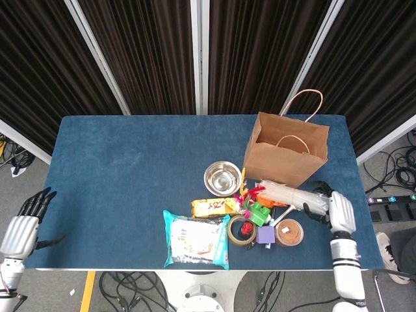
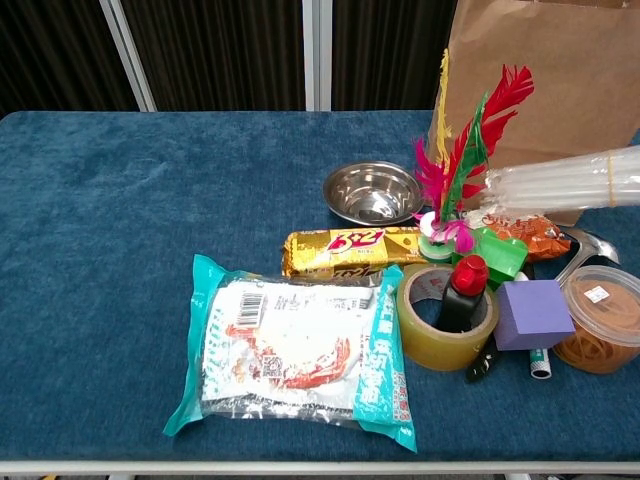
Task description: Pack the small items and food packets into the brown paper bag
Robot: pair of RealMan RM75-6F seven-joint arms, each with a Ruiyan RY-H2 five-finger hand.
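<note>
Our right robot hand (image 1: 339, 211) grips the straw bundle (image 1: 290, 194); only the chest view shows the bundle lifted off the table (image 2: 120, 200).

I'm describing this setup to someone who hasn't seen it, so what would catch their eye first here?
Probably the feathered shuttlecock, its red, pink and green plumes standing up in front of the brown paper bag on the right of the blue table. Next, the big teal noodle packet lying flat near the front edge. Then the right hand holding a bundle of clear straws lifted above the clutter.
</note>
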